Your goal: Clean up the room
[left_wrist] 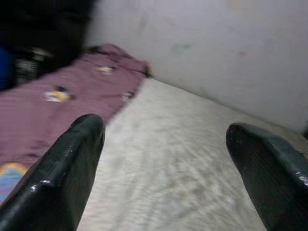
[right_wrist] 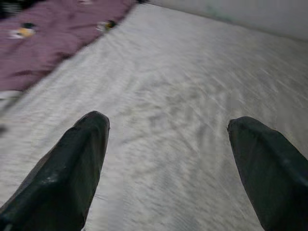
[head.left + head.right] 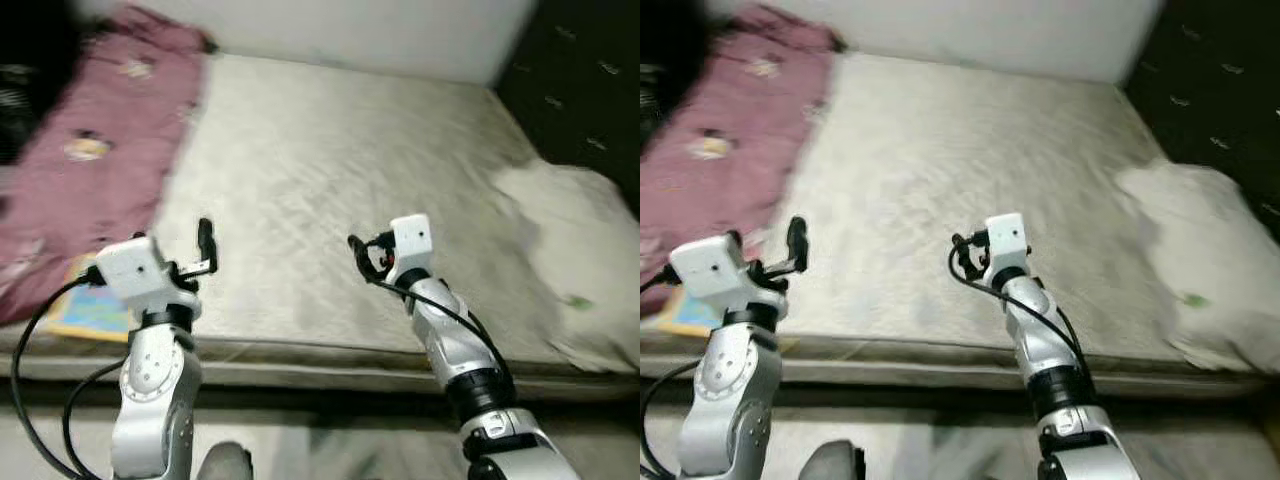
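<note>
The bed (image 3: 330, 190) lies before the robot, its pale mattress bare in the middle. A purple blanket (image 3: 90, 160) covers the bed's left side, and a white pillow (image 3: 575, 260) lies at its right edge. The left hand (image 1: 166, 144) and the right hand (image 2: 168, 139) both hover over the near edge of the mattress, each with fingers spread and holding nothing. A colourful book (image 3: 90, 305) lies near the left hand.

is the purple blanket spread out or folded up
Spread out: the purple blanket lies flat and loosely rumpled along the left side of the mattress, no stacked folds.
</note>
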Robot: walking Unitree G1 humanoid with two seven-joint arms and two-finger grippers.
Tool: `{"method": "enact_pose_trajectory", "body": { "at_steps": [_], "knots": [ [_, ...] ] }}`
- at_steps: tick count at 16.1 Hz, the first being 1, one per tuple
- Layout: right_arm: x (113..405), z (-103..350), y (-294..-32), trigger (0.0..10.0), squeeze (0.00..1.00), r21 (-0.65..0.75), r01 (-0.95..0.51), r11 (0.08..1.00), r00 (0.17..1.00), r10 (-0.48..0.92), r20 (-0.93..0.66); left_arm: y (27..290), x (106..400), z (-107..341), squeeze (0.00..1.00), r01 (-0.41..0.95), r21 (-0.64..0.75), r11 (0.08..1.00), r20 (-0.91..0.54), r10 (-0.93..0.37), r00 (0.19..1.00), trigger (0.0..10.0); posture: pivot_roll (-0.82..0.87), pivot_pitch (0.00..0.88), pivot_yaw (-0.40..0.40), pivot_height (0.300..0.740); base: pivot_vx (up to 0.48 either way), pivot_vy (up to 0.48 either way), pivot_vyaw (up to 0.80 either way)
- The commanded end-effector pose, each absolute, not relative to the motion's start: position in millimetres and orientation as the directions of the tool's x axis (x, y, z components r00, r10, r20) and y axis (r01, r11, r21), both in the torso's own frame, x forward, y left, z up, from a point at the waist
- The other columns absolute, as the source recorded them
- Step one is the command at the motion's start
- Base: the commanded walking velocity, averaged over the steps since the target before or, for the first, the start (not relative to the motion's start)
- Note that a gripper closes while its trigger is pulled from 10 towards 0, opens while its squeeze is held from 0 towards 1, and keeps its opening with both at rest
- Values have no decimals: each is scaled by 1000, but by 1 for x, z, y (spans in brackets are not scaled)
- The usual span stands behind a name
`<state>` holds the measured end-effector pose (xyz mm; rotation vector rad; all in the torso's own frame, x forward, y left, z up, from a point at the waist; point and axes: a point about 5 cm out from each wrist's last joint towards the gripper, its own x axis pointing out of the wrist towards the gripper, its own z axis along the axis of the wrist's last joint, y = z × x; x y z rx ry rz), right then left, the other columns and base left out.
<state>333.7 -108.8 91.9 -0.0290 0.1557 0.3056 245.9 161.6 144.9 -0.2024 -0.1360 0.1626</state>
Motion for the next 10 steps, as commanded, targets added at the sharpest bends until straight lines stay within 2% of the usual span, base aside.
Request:
{"method": "enact_pose_trajectory", "body": {
  "at_steps": [1, 10],
  "knots": [
    [335, 95, -105, 10000, 0, -4, -314, 949, 940, 310, -146, 160, 246, 144, 0, -153, -228, 962, 108, 181, 978, 10000, 130, 46, -112, 740, 0, 450, 475],
    [335, 92, -104, 10000, 0, 4, -327, 945, 932, 323, -166, 160, 246, 144, 0, -156, -229, 961, 110, 185, 977, 10000, 128, 46, -113, 740, 0, 450, 0]
  ]
}}
